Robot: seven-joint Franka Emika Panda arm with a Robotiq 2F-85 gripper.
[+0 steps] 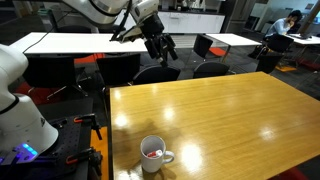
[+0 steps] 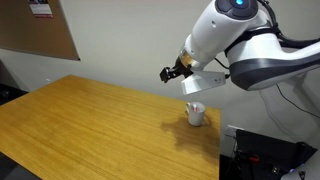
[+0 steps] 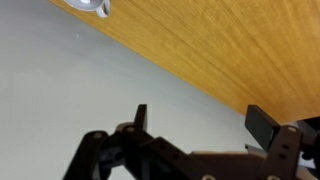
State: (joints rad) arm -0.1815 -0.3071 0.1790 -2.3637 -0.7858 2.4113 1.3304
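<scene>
Fingers (image 1: 161, 48) apart, empty, high up past one bench (image 1: 230, 115) edge. White mug (image 1: 153, 154), something red inside, stands near the opposite edge, well apart. Black chairs (image 1: 152, 72) line the edge below the fingers.

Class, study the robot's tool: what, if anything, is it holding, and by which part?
Nothing. The tool is open and empty, up in the air, apart from the mug on the table.

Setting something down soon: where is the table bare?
The wooden table is bare nearly everywhere, from the white mug across to the far edges. Only the edge by the robot base, where the mug stands, is taken. The open claw hangs in the air.
</scene>
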